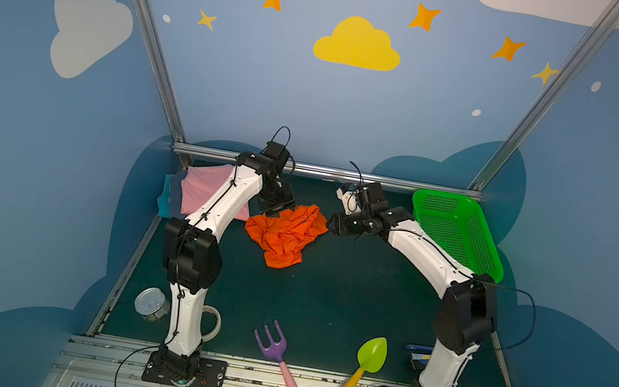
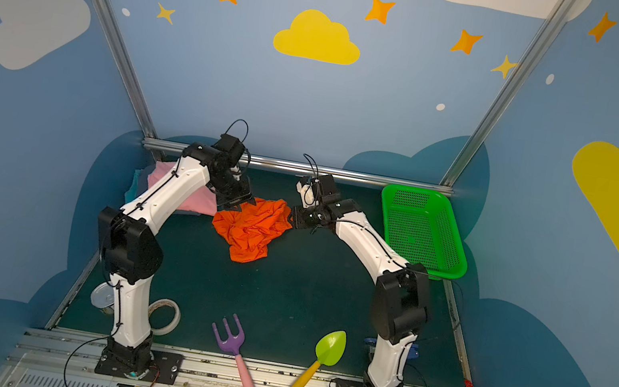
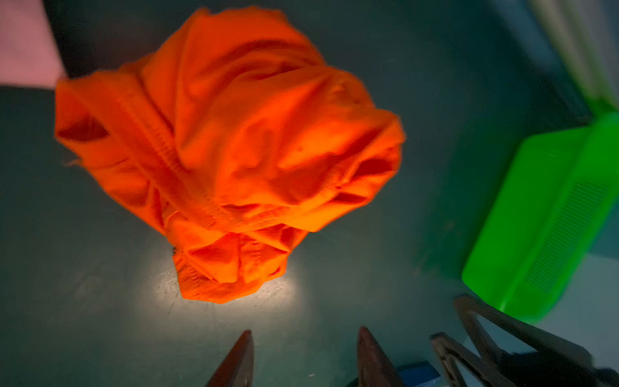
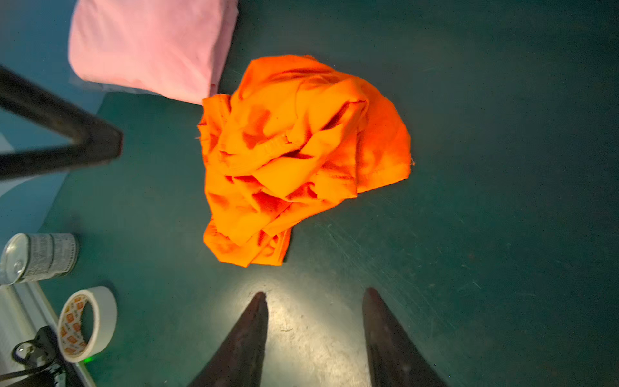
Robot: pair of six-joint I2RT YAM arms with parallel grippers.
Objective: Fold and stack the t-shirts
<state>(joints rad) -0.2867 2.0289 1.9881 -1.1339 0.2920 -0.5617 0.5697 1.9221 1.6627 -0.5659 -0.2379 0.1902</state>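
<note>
1. Your orange t-shirt [image 1: 284, 232] lies crumpled on the counter [image 1: 325, 298], just past centre toward 12 o'clock — not folded.
2. Your left tool [image 3: 304, 335] hangs at the shirt's 10 o'clock edge, its fingers apart with nothing between them.
3. Your right tool [image 4: 315, 293] sits near the shirt's 2 o'clock edge, fingers likewise apart and empty.
4. The pink t-shirt [image 1: 201, 186] lies folded at the counter's 10 o'clock corner; the green basket [image 1: 457, 230] stands at 2 o'clock.
</note>
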